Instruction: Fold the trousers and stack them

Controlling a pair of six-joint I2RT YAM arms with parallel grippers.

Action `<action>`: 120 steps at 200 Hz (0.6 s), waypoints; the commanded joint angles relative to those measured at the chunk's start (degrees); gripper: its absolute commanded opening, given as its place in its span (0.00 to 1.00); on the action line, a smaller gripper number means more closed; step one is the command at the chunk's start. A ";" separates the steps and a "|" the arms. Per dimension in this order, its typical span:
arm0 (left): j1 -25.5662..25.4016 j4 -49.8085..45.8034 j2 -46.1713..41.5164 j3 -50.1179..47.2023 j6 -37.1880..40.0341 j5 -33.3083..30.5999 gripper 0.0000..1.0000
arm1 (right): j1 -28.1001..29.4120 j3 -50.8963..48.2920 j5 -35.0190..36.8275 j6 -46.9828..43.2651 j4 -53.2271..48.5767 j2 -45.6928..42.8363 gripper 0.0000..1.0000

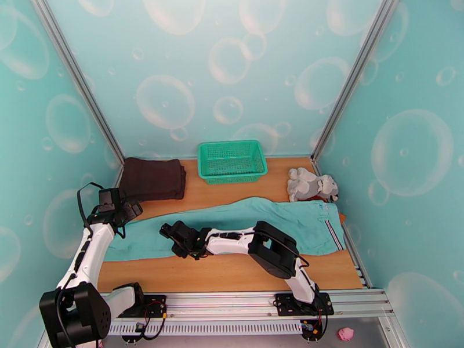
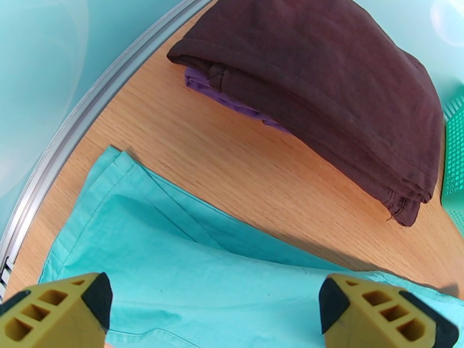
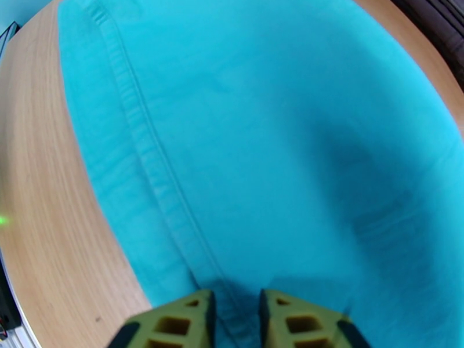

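Trousers (image 1: 290,218) long axis L–R, hems at left. Left gripper (image 2: 214,301) nearest the hems, jaws wide. Right gripper (image 3: 235,305) mid-leg, jaws narrow; grip on cloth unclear.

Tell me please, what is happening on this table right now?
Two robot arms are working on a pair of teal trousers, which lies stretched out full length across the table. The left end effector hangs open over the leg ends. The right end effector is low over the middle of the cloth with its fingers almost together; whether it pinches the cloth is unclear. A dark folded garment, a green basket and a stuffed toy sit behind.
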 commanded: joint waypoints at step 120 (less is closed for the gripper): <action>-0.55 1.16 -0.46 -0.47 0.72 0.65 0.99 | 0.55 2.75 -2.89 0.50 -1.48 3.01 0.16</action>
